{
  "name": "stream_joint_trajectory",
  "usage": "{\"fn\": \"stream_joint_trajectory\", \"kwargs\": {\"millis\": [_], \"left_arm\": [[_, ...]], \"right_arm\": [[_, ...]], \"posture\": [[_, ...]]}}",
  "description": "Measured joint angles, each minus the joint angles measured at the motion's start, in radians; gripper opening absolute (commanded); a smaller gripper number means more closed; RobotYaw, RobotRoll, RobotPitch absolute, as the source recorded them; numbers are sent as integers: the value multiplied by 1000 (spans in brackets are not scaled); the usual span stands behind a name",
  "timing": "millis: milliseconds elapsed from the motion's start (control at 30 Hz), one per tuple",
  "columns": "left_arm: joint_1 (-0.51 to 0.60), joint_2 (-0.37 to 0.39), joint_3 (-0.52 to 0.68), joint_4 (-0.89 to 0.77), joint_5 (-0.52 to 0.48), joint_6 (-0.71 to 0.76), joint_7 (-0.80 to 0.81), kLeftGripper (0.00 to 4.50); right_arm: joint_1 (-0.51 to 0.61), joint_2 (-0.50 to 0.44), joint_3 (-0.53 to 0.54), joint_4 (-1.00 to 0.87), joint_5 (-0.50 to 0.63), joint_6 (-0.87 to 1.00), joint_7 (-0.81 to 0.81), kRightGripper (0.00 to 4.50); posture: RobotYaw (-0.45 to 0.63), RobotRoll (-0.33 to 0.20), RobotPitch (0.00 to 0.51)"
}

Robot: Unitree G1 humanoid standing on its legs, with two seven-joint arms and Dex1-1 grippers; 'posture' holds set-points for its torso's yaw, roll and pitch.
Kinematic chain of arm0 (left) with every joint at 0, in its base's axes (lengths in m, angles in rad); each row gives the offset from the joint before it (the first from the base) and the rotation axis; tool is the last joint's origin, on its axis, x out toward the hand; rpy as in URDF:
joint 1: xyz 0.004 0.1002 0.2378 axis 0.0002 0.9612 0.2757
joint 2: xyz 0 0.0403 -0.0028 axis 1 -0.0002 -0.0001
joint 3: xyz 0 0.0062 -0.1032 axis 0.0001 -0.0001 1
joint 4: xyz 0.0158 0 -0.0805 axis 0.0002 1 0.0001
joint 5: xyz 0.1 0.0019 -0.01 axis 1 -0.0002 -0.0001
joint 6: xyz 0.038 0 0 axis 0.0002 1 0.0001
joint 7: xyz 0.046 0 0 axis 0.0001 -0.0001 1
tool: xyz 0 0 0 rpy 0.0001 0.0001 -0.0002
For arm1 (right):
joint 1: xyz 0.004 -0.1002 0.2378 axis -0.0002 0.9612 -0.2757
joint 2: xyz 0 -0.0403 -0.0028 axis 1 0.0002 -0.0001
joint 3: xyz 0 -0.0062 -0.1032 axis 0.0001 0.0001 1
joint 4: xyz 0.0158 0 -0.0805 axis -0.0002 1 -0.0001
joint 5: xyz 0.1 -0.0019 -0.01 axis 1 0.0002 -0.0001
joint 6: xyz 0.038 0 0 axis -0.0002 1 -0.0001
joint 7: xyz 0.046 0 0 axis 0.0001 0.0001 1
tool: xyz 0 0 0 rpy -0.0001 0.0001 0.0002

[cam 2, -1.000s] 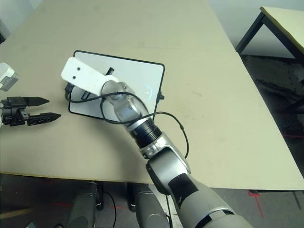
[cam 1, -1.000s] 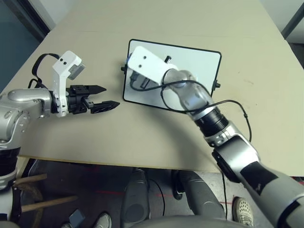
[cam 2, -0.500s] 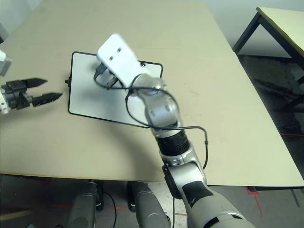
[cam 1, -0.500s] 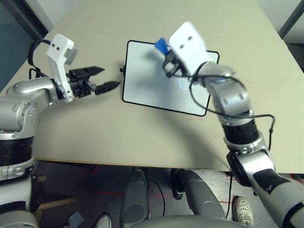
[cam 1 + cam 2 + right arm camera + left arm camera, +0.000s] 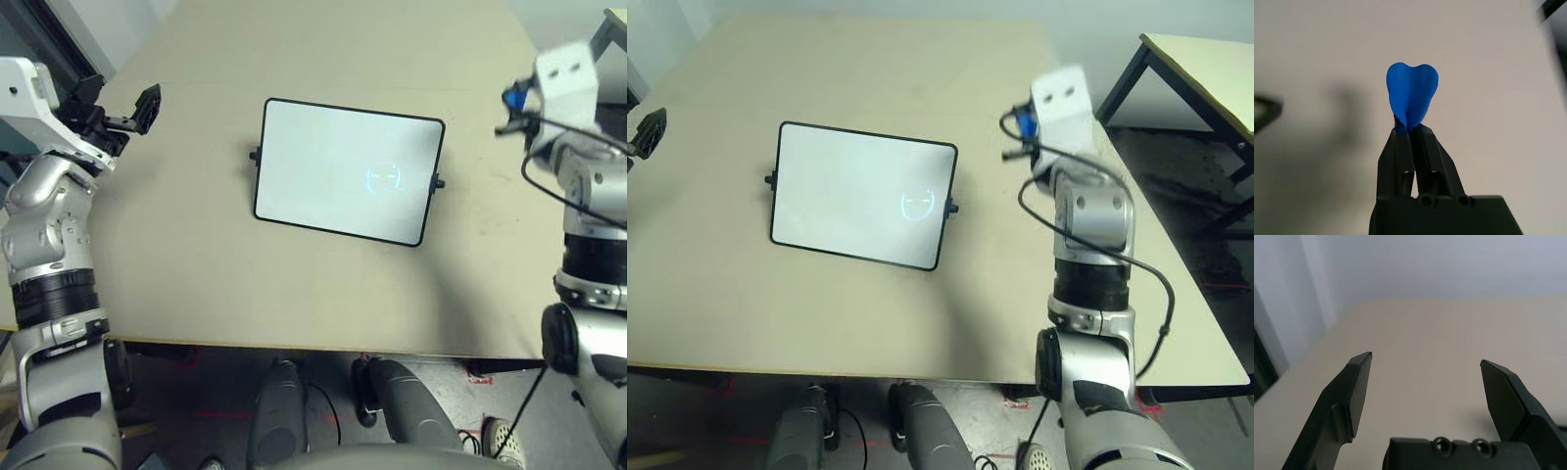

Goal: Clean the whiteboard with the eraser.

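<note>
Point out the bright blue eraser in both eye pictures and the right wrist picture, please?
Left eye view: bright blue eraser at upper right, beyond the black-framed whiteboard.
Right eye view: upper part, right of centre, again right of the whiteboard.
Right wrist view: gripped by the robot's black right hand, blue end sticking out past the fingertips.
Shared landmark: the beige table lies behind it.

The silver forearm (image 5: pixel 51 240) at the left of the frame has a black ribbed band. At the right, white bracket (image 5: pixel 1063 98) bears 2 dark holes; black cable (image 5: pixel 1117 253) loops beside silver casing.
</note>
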Motion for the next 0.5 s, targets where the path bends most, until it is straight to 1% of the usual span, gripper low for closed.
{"fn": "stream_joint_trajectory", "kwargs": {"millis": [100,200,333,433,500], "left_arm": [[7,-27,-6,33,3,-18,4,4500],[14,-45,-19,36,11,-28,9,4500],[18,-84,-45,35,14,-27,17,4500],[22,-97,-64,34,16,-18,21,4500],[23,-97,-71,32,16,-11,25,4500]], "right_arm": [[0,19,5,-32,40,85,3,0],[2,22,25,-32,60,131,4,0],[12,30,49,-16,79,149,-6,0],[19,31,58,17,83,145,-16,0],[27,34,60,43,86,131,-22,715]], "posture": [[-55,0,109],[-55,0,108],[-53,0,109],[-50,0,115],[-52,0,124]]}}
